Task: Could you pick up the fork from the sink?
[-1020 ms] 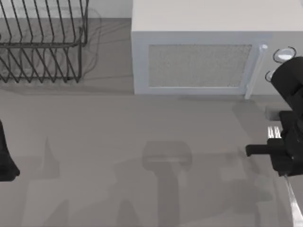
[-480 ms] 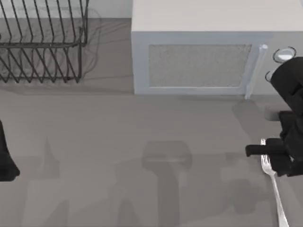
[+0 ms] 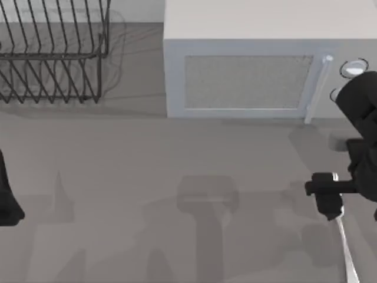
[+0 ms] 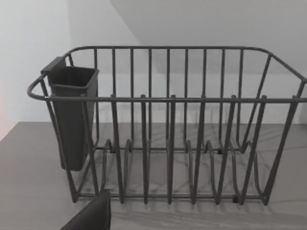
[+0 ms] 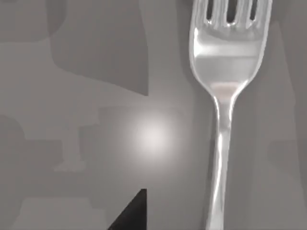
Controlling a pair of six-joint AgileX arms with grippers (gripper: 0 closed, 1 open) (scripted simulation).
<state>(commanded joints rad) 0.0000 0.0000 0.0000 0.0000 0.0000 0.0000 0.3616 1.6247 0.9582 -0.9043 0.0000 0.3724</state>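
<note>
1. The fork (image 3: 346, 250) lies flat on the grey counter (image 3: 147, 171) down at about 4 o'clock in the top view, handle running toward the bottom edge, tines pointing up toward the microwave (image 3: 259, 59). Its head end sits under the right claw (image 3: 328, 200). The right wrist view has the fork (image 5: 224, 91) up close, shiny, tines at the far end.
2. Right claw hangs right over the fork's head. Can't tell how far apart its fingers are, and can't tell if it's touching the fork either.
3. Microwave is at 12 to 1 o'clock, white door handle (image 3: 316, 88) on its right side.
4. Wire dish rack (image 3: 53, 53) sits at 10 to 11 o'clock. The left wrist view looks straight at the rack (image 4: 168, 124), with a dark cup (image 4: 72, 115) hung on one end.
5. Left arm (image 3: 7, 194) is parked at 9 o'clock.
</note>
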